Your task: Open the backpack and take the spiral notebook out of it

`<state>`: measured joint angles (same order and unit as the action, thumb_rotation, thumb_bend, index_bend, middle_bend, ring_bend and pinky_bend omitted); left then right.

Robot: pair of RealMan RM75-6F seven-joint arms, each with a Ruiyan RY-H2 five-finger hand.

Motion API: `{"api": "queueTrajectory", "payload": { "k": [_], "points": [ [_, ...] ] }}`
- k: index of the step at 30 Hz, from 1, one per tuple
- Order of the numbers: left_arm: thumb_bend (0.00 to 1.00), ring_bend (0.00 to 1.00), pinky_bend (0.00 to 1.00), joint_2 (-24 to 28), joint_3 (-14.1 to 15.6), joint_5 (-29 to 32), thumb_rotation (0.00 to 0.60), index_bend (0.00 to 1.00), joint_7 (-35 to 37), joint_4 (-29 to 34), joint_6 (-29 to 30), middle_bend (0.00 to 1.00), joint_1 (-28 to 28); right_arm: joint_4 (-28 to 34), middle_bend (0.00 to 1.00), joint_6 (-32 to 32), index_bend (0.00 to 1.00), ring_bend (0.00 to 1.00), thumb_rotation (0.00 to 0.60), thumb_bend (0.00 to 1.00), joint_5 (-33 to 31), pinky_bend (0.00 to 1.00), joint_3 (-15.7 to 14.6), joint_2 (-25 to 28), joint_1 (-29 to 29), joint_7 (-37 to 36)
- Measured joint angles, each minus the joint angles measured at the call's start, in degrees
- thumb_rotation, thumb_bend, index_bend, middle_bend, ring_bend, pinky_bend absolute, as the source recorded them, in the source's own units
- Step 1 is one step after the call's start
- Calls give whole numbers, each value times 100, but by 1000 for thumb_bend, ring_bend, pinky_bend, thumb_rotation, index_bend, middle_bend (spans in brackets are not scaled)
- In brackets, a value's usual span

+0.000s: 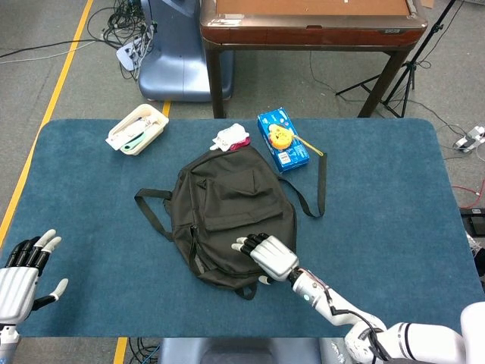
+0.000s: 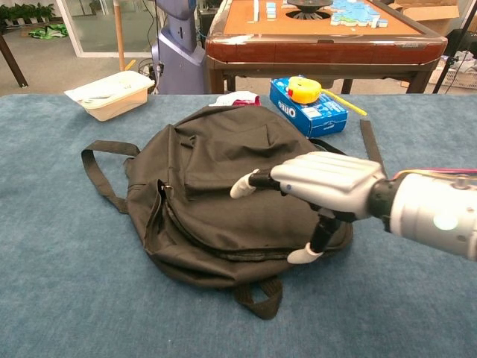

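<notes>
A dark olive backpack (image 1: 227,216) (image 2: 223,179) lies flat in the middle of the blue table, unzipped, straps spread to both sides. No spiral notebook shows. My right hand (image 1: 267,256) (image 2: 317,186) hovers over the backpack's lower right part, fingers spread and pointing left, holding nothing; whether it touches the fabric is unclear. My left hand (image 1: 21,271) stays at the table's front left corner, fingers apart, empty, seen only in the head view.
A white tray (image 1: 137,129) (image 2: 110,93) sits at the back left. A blue box (image 1: 282,140) (image 2: 308,108) carries a yellow tape measure (image 2: 303,89). A white and red item (image 1: 230,138) lies behind the backpack. A brown table (image 1: 311,26) stands beyond.
</notes>
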<state>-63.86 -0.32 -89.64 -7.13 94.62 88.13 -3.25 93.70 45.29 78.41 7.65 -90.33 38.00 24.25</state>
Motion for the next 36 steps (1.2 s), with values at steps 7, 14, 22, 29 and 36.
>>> {"api": "queueTrajectory", "payload": {
  "k": [7, 14, 22, 29, 36],
  "points": [
    [246, 87, 73, 5, 3, 24, 600, 130, 84, -66, -5, 93, 19, -310, 177, -21, 197, 151, 600, 138, -272, 280, 50, -357, 246, 110],
    [246, 87, 73, -11, 3, 35, 600, 130, 160, -133, -4, 93, 32, -589, 189, -26, 226, 151, 600, 187, -552, 280, 64, -561, 432, 290],
    [246, 87, 73, -26, -2, 41, 600, 132, 201, -177, -23, 93, 29, -748, 217, -29, 309, 151, 600, 444, -979, 280, 86, -649, 593, 495],
    [246, 87, 73, -31, -27, 53, 600, 138, 208, -212, -130, 93, -42, -707, 347, -62, 517, 156, 600, 641, -1264, 280, 75, -603, 743, 559],
    [246, 88, 73, 26, -124, -23, 600, 157, 364, -273, -414, 93, -343, -669, 458, 74, 673, 227, 600, 712, -1240, 280, 185, -544, 777, 229]
  ]
}}
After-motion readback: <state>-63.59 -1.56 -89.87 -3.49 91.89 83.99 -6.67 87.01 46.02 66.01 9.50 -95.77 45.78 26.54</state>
